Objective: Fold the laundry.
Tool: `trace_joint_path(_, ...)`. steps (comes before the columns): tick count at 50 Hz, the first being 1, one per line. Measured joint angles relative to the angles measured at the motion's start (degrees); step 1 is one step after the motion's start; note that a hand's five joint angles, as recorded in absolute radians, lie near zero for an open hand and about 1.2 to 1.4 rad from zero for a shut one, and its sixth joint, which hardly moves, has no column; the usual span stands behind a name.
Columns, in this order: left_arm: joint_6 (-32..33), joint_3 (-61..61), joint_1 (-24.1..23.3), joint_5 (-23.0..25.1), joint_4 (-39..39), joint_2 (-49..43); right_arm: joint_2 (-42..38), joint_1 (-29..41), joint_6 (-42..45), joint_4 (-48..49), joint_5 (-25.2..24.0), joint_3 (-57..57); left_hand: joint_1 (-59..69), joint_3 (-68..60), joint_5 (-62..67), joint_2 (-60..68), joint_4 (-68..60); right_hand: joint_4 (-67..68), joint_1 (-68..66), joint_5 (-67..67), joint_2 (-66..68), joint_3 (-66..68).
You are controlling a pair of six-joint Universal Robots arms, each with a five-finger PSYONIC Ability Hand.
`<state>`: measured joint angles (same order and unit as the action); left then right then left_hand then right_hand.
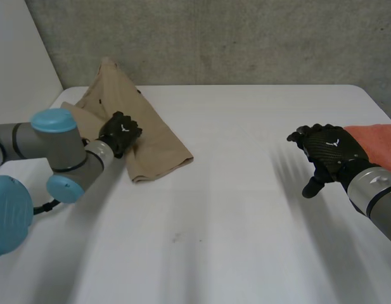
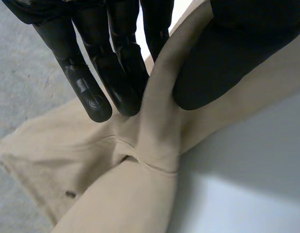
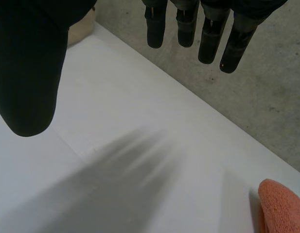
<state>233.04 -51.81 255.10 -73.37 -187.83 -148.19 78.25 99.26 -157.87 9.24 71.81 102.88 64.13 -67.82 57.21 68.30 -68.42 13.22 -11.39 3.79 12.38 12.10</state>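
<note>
A tan garment (image 1: 135,123) lies crumpled at the back left of the white table (image 1: 233,215), with one part running up the wall behind. My left hand (image 1: 121,132) grips its middle and is moving quickly. In the left wrist view the fingers (image 2: 91,87) and the thumb (image 2: 222,58) pinch a raised ridge of the tan cloth (image 2: 157,126) between them. My right hand (image 1: 325,149) hovers above the table at the right, apart from any cloth. Its fingers (image 3: 208,34) are straight and its thumb (image 3: 28,73) stands wide, with nothing held.
An orange towel (image 1: 376,142) lies at the table's right edge, just behind my right hand; its corner (image 3: 283,206) also appears in the right wrist view. A grey concrete wall (image 1: 246,38) runs behind the table.
</note>
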Motion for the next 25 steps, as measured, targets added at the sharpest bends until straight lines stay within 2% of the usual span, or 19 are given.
trace_joint_path(6, -3.1, -4.2, -4.0, -1.9, 0.0, 3.8, 0.0, -0.3, 0.0, 0.0, 0.1, -0.2, 0.0, 0.0, 0.0, 0.0, 0.0, 0.0, 0.0, 0.0, 0.0, 0.0)
trace_joint_path(9, -8.3, -12.9, -8.9, -3.8, -0.1, 11.6, 0.1, -0.6, -0.1, 0.1, 0.1, -0.8, 0.0, 0.0, 0.1, 0.0, 0.0, 0.0, 0.0, 0.0, 0.0, 0.0)
trace_joint_path(14, -12.4, -20.0, -12.7, -4.6, -0.1, 17.7, 0.1, -0.8, -0.1, 0.1, 0.1, -1.2, 0.2, -0.2, 0.1, 0.0, 0.0, 0.0, 0.0, 0.0, 0.0, 0.0)
trace_joint_path(17, -16.7, -25.6, -17.3, -4.7, 0.1, 22.5, 0.1, -0.8, -0.1, 0.0, 0.1, -1.6, 0.2, -0.2, 0.1, 0.0, 0.0, 0.0, 0.0, 0.0, 0.0, 0.0)
trace_joint_path(18, -20.3, -29.9, -21.4, -4.7, 0.3, 26.1, 0.1, -0.8, -0.1, 0.0, 0.2, -1.9, 0.2, -0.2, 0.1, 0.0, 0.0, 0.0, 0.0, 0.0, 0.0, 0.0)
trace_joint_path(23, -29.9, -39.3, -31.4, -4.8, 0.5, 34.5, 0.1, -0.8, -0.1, 0.0, 0.2, -2.5, 0.2, -0.4, 0.4, 0.2, -0.3, 0.0, 0.0, 0.0, 0.0, 0.0)
trace_joint_path(25, -33.3, -41.9, -34.7, -4.6, 0.6, 36.9, 0.1, -0.8, -0.1, 0.0, 0.3, -2.7, -3.2, 4.3, -3.8, -4.7, 4.8, 0.0, 0.0, 0.0, 0.0, 0.0)
